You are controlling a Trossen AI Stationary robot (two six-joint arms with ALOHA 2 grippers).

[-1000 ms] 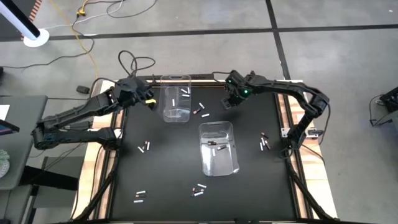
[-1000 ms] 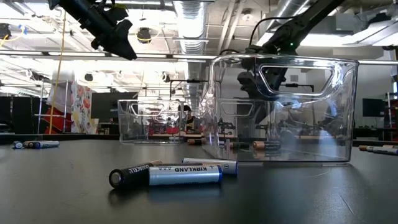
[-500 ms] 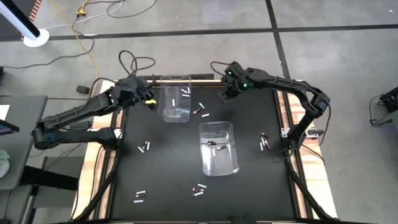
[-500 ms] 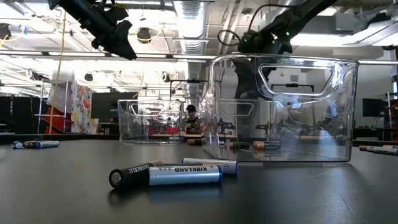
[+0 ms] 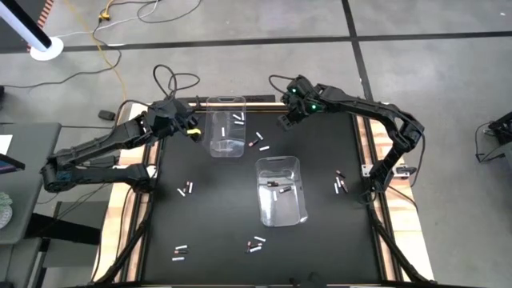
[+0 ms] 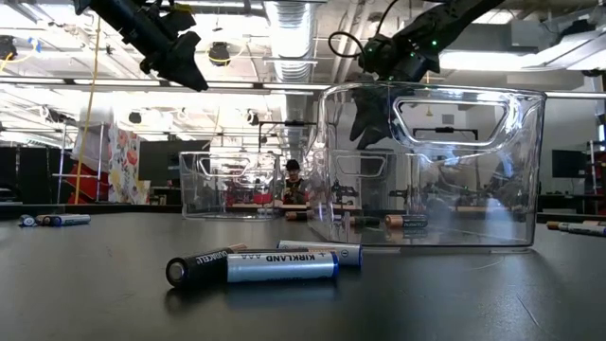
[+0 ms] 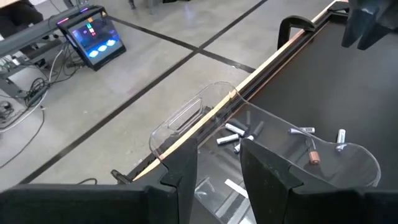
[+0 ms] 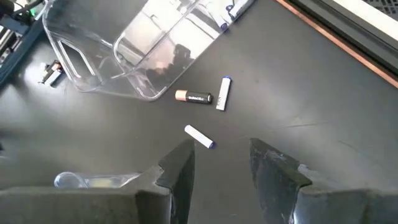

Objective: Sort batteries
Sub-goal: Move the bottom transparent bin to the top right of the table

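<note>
Two bins: a clear bin at the mat's far edge, the far bin [image 5: 226, 126], and a second clear bin at mid-mat, the near bin [image 5: 280, 190]; every place below is given against the far bin.
Mat: black mat [image 5: 216, 224] covers the table, and both bins stand on it.
Batteries in far bin: a few white batteries [image 5: 238, 119] lie inside, at its end toward the table's back edge; the left wrist view shows silver ones [image 7: 235, 132] through the clear wall.
Batteries beside far bin: one dark battery with a copper end [image 8: 193, 97] and two white ones [image 8: 222, 93] lie on the mat just off its right side, apart from the wall.
Batteries in near bin: a couple of dark cells [image 5: 276, 189] rest on the floor of the near bin, nearer the front than the far bin.
Loose batteries: small clusters lie well away from the far bin, toward the mat's left [image 5: 186, 190], right edge [image 5: 339, 182] and front [image 5: 256, 243].
Left gripper: left gripper [image 5: 192, 131] hangs in the air just off the far bin's left side; fingers [image 7: 186, 168] spread with a gap between them, nothing in it.
Right gripper: right gripper [image 5: 285, 121] hovers well to the far bin's right, above the loose cells there; fingers [image 8: 177, 168] stand apart, holding nothing.
</note>
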